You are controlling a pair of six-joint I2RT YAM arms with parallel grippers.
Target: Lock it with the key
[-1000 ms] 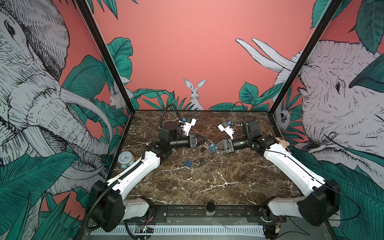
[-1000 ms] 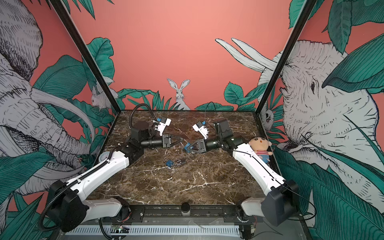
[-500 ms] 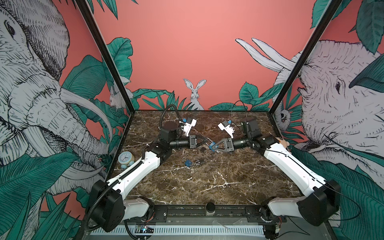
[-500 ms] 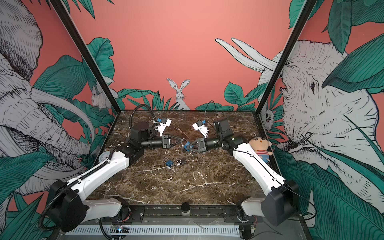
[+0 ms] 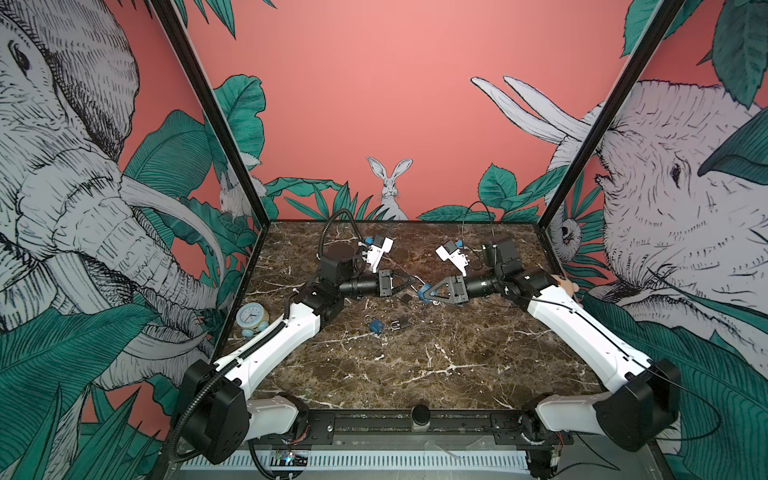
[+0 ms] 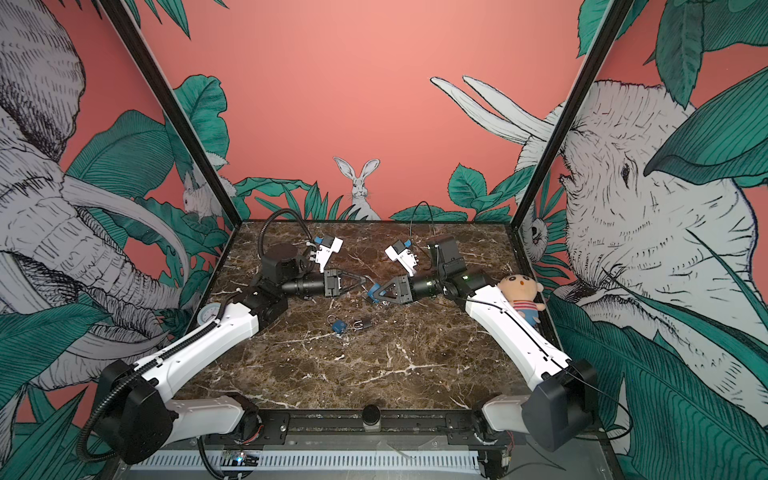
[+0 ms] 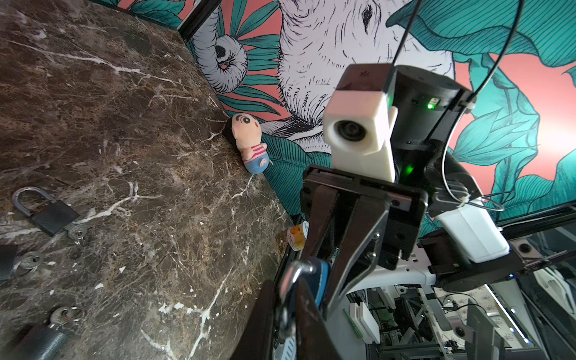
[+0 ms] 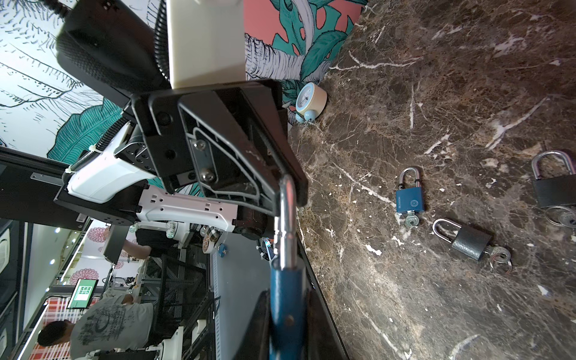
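Blue padlock (image 8: 286,311), raised above tabletop (image 5: 415,365): right gripper (image 5: 424,293) fingers pinch body; left gripper (image 5: 411,284) fingers pinch shackle (image 8: 285,218), likely to press it home.

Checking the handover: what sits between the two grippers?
A blue padlock: right gripper clamps its body, left gripper pinches its shackle; both wrist views show it.

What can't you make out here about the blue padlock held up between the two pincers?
Keyhole end of the blue metal padlock: right wrist view, cut off by the frame edge, inside the right pincer.
Whether its steel shackle is latched: left wrist view, the left pincer covers the joint.
Any key in it: both top views, too small to tell.
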